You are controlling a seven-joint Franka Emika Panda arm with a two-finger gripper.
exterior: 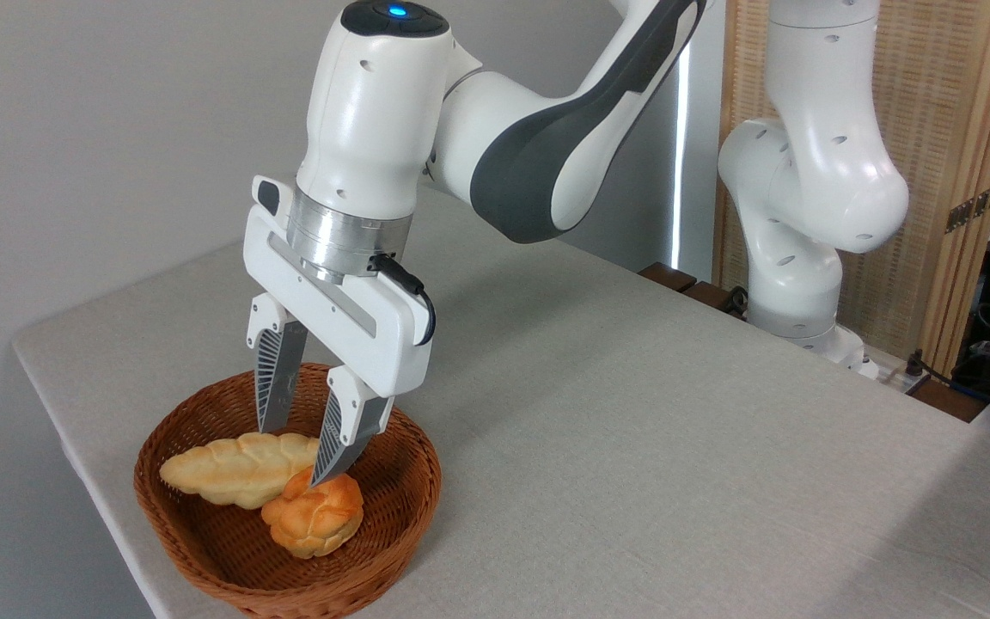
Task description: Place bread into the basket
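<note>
so the counter (632,413) I'm working at is covered in a plain light grey-beige cloth, a bit textured, and it runs off the frame bottom and right. Its left corner is rounded and sits against a pale wall. The only loose thing sitting directly on it is the basket (203,550), reddish-brown wicker, shallow, parked right by the front left edge, its rim nearly at the edge of the cloth. Far right, my own white arm base (804,331) stands at the back edge. The rest of the cloth is just bare fabric with soft shadows
</note>
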